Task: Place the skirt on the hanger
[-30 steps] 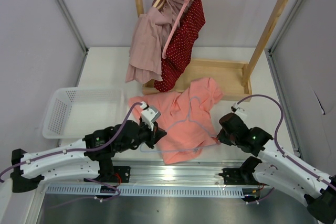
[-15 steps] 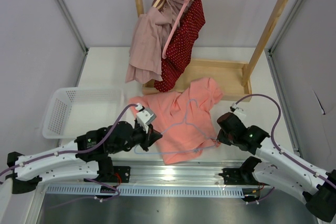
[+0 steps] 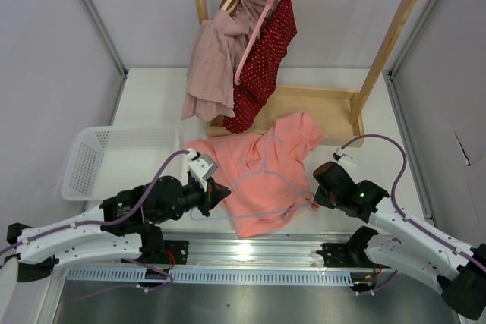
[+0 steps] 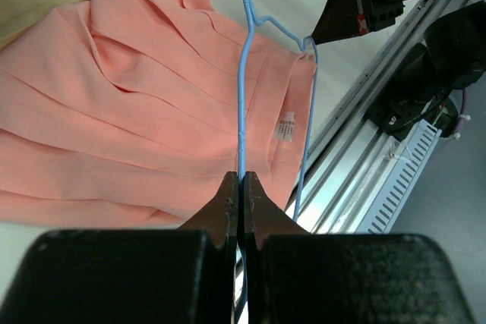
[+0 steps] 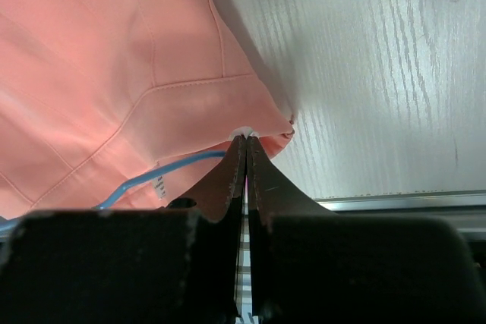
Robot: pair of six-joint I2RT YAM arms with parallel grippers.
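Note:
The salmon-pink skirt [image 3: 277,161] lies crumpled on the table in front of the rack. The thin light-blue hanger [image 3: 254,174] lies across it, with one end over the waistband at the right. My left gripper [image 3: 218,193] is shut on the hanger's wire at the skirt's left edge. In the left wrist view the wire [image 4: 241,96] runs straight out from my shut gripper [image 4: 241,180] over the skirt [image 4: 137,111]. My right gripper [image 3: 315,199] is shut on the waistband corner [image 5: 250,115], fingertips meeting [image 5: 244,140], with the hanger [image 5: 167,168] beside them.
A white mesh basket [image 3: 91,161] stands at the left. A wooden rack [image 3: 380,58] at the back holds a mauve garment [image 3: 216,58], a dark red dotted garment [image 3: 266,58] and a pink hanger [image 3: 262,20]. A metal rail [image 3: 250,252] runs along the near edge.
My left gripper has moved slightly to the left and up, shifting the hanger a little with it. The right gripper has stayed on the waistband corner, barely moving.

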